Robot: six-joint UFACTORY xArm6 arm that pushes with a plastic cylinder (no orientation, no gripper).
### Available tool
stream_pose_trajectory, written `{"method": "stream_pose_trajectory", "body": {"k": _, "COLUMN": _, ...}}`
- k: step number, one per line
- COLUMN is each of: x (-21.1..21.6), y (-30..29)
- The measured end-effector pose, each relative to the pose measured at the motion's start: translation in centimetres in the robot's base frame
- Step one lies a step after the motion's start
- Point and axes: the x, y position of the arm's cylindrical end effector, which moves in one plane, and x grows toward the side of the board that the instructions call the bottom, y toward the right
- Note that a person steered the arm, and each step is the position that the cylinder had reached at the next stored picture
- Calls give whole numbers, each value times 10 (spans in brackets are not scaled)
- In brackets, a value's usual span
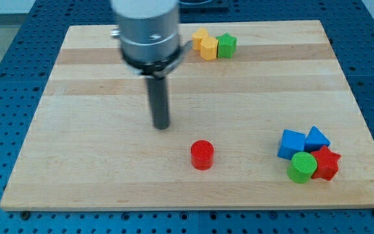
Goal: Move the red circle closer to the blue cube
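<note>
The red circle [202, 155] is a short red cylinder standing on the wooden board a little below the middle. The blue cube [291, 143] sits at the view's right, in a cluster with a blue triangular block [317, 138], a green cylinder [302, 167] and a red star-shaped block [326, 163]. My tip [162, 126] is the lower end of the dark rod, up and to the left of the red circle, with a gap between them. The blue cube is far to the right of the tip.
At the view's top, two yellow blocks [206, 45] and a green block [226, 45] sit together near the board's far edge. The wooden board [76, 143] lies on a blue perforated table. The arm's grey body [149, 29] hangs over the upper left.
</note>
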Motion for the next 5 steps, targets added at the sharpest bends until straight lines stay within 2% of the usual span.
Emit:
{"method": "stream_pose_trajectory", "body": {"k": 1, "x": 35, "y": -10}}
{"method": "stream_pose_trajectory", "body": {"k": 3, "x": 74, "y": 73}}
{"method": "stream_pose_trajectory", "body": {"k": 4, "x": 83, "y": 107}}
{"method": "stream_pose_trajectory", "body": {"k": 5, "x": 82, "y": 94}}
